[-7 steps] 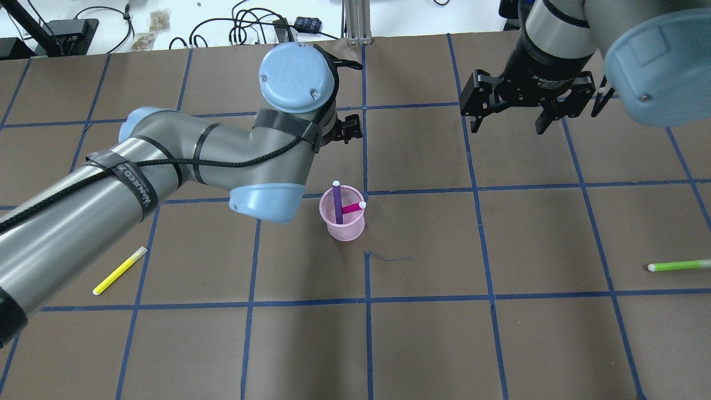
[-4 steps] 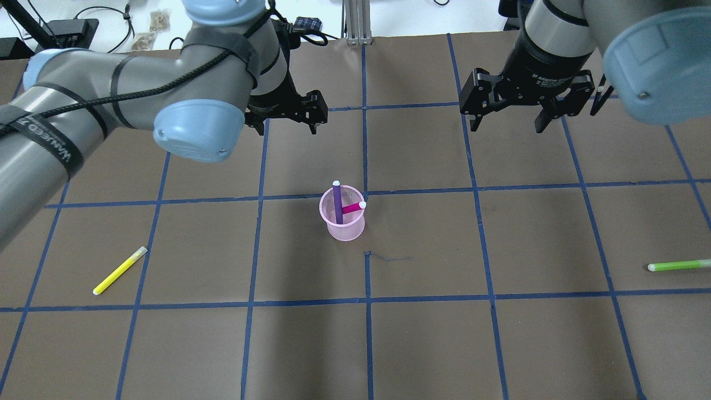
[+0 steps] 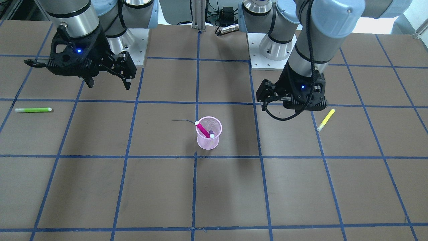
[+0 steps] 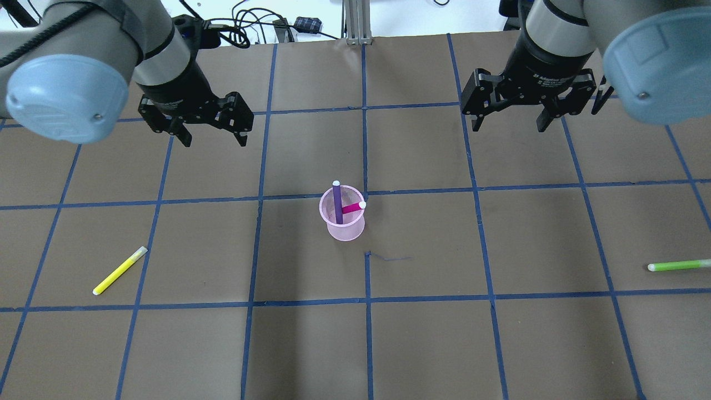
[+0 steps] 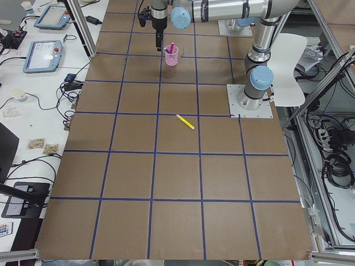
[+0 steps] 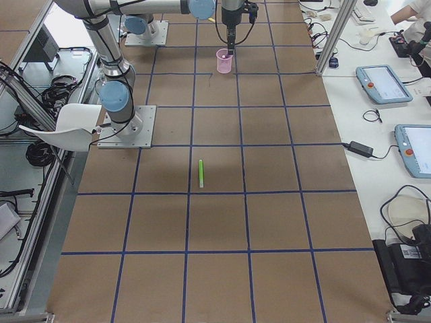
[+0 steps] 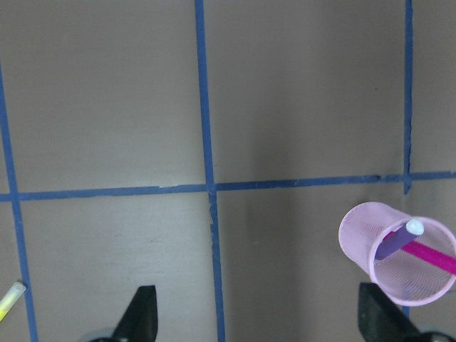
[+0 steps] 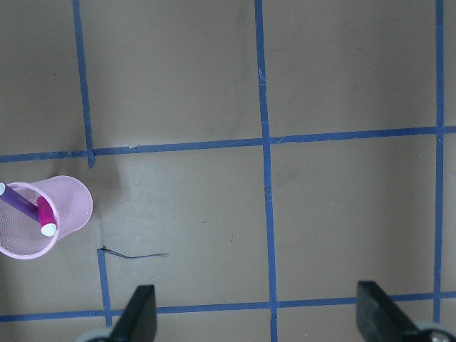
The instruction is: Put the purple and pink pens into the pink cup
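The pink mesh cup (image 4: 343, 226) stands upright near the table's middle. The purple pen (image 4: 337, 201) and the pink pen (image 4: 351, 209) both stand in it, leaning on the rim, white caps up. The cup also shows in the front view (image 3: 207, 142), the left wrist view (image 7: 370, 249) and the right wrist view (image 8: 71, 203). My left gripper (image 4: 214, 140) is open and empty, raised, behind and left of the cup. My right gripper (image 4: 508, 128) is open and empty, raised, behind and right of the cup.
A yellow pen (image 4: 119, 270) lies on the table at the front left. A green pen (image 4: 677, 265) lies at the far right. Blue tape lines grid the brown table. Cables and boxes sit past the far edge.
My left arm has swung left and away from above the cup, its gripper open and empty. The right arm, cup and pens have stayed put.
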Robot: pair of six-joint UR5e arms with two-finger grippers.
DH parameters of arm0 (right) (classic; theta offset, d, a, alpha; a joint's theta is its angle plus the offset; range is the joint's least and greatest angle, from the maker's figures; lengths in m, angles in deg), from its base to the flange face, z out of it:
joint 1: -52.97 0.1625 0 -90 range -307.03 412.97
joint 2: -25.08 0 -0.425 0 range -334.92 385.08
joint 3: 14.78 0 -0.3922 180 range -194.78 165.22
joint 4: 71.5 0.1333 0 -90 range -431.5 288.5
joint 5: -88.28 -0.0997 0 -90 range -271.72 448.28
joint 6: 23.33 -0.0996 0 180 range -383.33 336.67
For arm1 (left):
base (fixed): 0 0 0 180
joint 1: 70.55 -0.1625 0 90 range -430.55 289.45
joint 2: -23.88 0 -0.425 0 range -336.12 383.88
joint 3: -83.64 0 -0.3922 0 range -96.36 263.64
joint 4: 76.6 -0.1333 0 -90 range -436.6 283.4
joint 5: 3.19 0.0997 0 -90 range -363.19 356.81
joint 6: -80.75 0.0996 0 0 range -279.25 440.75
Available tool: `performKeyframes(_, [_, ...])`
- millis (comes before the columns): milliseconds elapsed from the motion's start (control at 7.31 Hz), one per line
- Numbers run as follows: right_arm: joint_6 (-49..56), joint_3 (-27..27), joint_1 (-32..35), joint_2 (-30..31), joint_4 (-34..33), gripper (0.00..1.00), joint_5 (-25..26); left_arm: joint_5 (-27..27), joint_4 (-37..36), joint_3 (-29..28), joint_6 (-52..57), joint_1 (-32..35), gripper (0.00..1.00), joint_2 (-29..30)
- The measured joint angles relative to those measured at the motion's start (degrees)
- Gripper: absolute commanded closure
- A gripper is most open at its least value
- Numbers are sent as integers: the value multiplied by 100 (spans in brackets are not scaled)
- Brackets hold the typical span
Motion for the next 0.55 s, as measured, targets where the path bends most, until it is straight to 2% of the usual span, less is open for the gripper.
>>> performKeyframes(274, [0, 7, 0, 0, -3, 0, 7, 7, 471, 16, 160, -220, 0, -355])
performKeyframes(547, [5, 2, 0, 1, -3, 0, 4, 12, 605, 61, 174, -280, 0, -494])
